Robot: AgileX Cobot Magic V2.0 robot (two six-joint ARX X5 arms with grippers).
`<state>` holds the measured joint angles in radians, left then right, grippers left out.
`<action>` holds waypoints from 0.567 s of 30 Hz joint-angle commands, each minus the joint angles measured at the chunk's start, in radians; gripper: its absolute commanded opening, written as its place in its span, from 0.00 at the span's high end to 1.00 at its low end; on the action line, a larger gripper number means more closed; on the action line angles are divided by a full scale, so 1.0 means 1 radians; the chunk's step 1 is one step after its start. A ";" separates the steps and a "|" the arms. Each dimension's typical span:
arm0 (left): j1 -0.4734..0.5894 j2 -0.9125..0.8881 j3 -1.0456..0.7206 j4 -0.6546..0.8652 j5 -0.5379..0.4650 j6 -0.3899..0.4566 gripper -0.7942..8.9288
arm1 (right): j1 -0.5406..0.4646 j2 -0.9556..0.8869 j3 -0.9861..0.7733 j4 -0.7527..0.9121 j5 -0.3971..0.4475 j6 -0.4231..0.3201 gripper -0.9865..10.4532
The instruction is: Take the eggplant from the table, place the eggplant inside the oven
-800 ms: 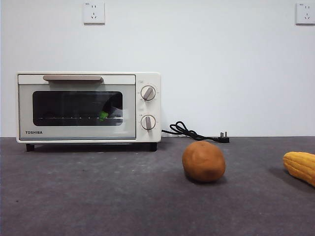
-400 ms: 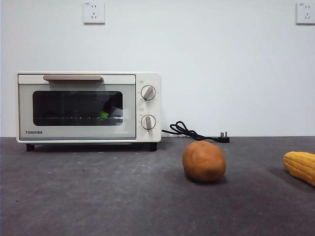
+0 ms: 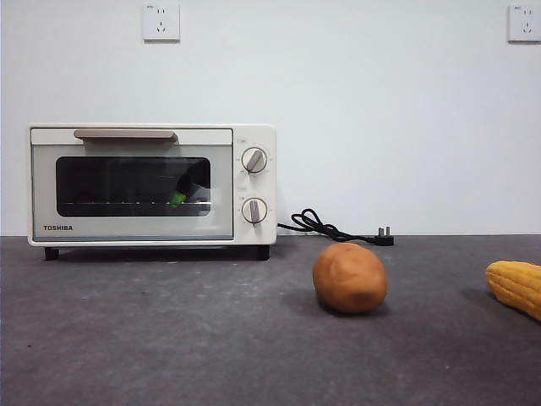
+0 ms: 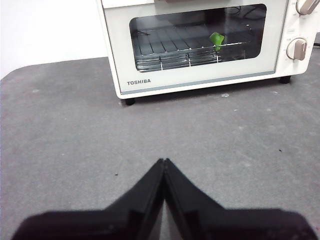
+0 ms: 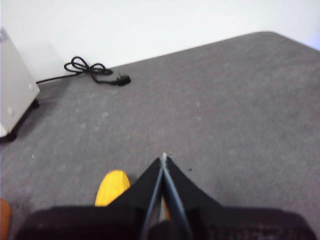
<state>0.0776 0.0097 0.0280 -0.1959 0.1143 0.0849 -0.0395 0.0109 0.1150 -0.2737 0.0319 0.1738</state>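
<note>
The cream-white oven (image 3: 152,184) stands at the back left of the dark grey table (image 3: 169,338) with its glass door closed. Inside on the wire rack lies the eggplant (image 3: 190,188); its green stem end (image 4: 217,39) shows through the glass, the dark body is hard to make out. My left gripper (image 4: 164,161) is shut and empty, hovering over bare table in front of the oven (image 4: 200,42). My right gripper (image 5: 164,157) is shut and empty too, above the table beside the corn. Neither arm shows in the front view.
A round brown potato (image 3: 350,277) sits mid-table. A yellow corn cob (image 3: 516,288) lies at the right edge, also seen as corn (image 5: 112,187) under my right gripper. The black cord and plug (image 3: 334,228) trail right of the oven, cord (image 5: 95,70).
</note>
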 commanded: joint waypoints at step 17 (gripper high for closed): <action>0.000 0.013 -0.010 0.006 -0.003 -0.007 0.92 | -0.001 -0.003 -0.098 0.092 -0.122 -0.078 0.91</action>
<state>0.0776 0.0235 0.0280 -0.1959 0.1143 0.0845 -0.0395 0.0101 0.0273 -0.1886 -0.0868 0.1249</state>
